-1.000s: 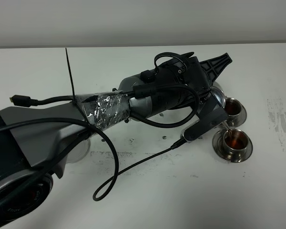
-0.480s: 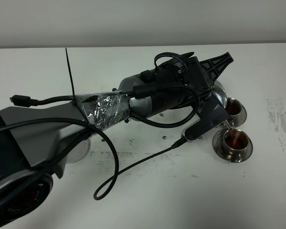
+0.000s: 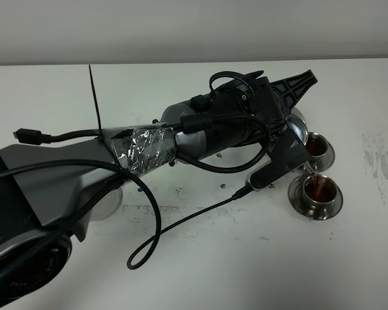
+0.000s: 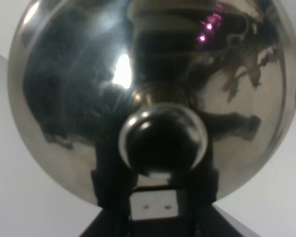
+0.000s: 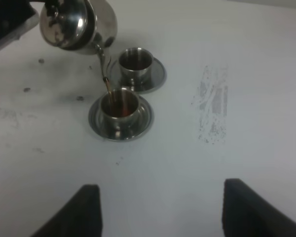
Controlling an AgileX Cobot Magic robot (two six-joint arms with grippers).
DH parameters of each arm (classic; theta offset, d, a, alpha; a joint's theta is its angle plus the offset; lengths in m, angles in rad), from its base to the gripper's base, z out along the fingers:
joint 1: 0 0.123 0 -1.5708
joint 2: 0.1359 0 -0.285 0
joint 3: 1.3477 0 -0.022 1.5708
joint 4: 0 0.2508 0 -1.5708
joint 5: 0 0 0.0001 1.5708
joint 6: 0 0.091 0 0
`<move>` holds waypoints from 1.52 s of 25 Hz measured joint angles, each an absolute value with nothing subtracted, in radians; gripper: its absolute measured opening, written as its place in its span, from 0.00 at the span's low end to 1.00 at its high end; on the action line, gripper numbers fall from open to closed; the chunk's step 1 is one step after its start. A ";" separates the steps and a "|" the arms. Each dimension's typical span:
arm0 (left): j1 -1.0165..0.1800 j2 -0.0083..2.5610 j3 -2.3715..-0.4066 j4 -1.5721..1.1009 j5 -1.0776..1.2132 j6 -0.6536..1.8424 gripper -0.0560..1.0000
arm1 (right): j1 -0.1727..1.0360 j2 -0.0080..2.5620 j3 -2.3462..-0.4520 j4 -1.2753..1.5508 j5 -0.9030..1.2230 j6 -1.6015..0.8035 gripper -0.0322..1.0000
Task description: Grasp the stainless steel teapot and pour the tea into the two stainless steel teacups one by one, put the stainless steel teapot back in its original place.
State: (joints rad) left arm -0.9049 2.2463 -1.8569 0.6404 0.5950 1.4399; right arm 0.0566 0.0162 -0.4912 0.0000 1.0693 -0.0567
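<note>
The near teacup [image 5: 119,106], on its saucer [image 5: 94,120] on the white bench [image 5: 187,163], sat directly under the spout [image 5: 103,66] and already held much tea [image 5: 121,105]; pouring longer could likely overflow it. Just above, the tilted stainless steel teapot [image 5: 79,22] hung from the left end effector [image 3: 281,139], clamped tight on its handle. Beyond it stood the far teacup [image 5: 135,60], close enough to catch drips. The right end effector [image 5: 160,210] stood wide apart, empty.
</note>
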 joint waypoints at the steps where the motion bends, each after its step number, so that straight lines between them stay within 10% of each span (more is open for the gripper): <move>1: -0.905 2.246 -1.857 0.640 0.595 1.440 0.23 | 0.057 0.016 -0.491 0.000 1.069 -0.057 0.52; 38: -0.905 2.246 -1.857 0.644 0.589 1.440 0.23 | 0.057 0.016 -0.491 0.000 1.069 -0.057 0.52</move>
